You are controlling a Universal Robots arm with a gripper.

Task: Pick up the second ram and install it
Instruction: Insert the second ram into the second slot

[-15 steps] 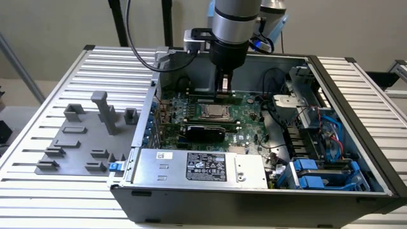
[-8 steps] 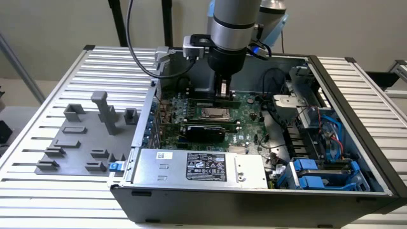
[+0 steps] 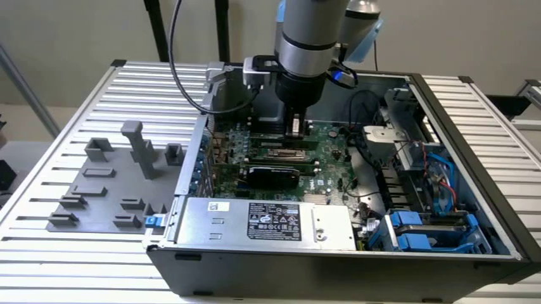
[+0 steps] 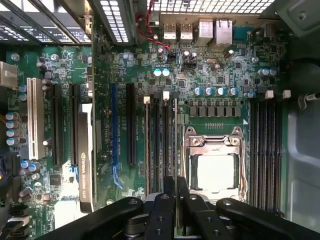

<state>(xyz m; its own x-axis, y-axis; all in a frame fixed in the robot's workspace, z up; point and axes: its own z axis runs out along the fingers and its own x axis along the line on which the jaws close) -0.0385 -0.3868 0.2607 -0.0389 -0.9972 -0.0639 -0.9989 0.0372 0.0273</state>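
Black jaws: pressed together on the second ram (image 3: 294, 125), pinching its upper edge; in the wrist view the two finger blocks sit tight on either side of it.
Second ram: held upright and off the table, hanging under my wrist inside the computer case (image 3: 473, 190), toward 12 o'clock of the motherboard (image 3: 325, 149) in the exterior view.
Second ram, wrist view: seen edge-on as a thin pale line (image 4: 176, 145) running out from between the finger blocks.
Memory slots: a bank of long dark slots (image 4: 159, 145) with white latches at the far end lies just beside the stick's line. I cannot tell whether the stick's lower edge touches a slot.
Processor socket: the silver square in its metal frame (image 4: 215, 160) sits just on the other side of the stick from those slots.
Other slots: a second dark bank (image 4: 265, 150) lies beyond the socket, well apart from the stick.
Black card: a broad card (image 3: 270, 174) stands in the board at 6 o'clock from the jaws in the exterior view.
Power supply: a silver box with a label (image 3: 270, 221) fills the case's 6 o'clock edge.
Grey fixture plate: (image 3: 110, 183) lies on the slatted table (image 3: 50, 253) at 9 o'clock of the case.
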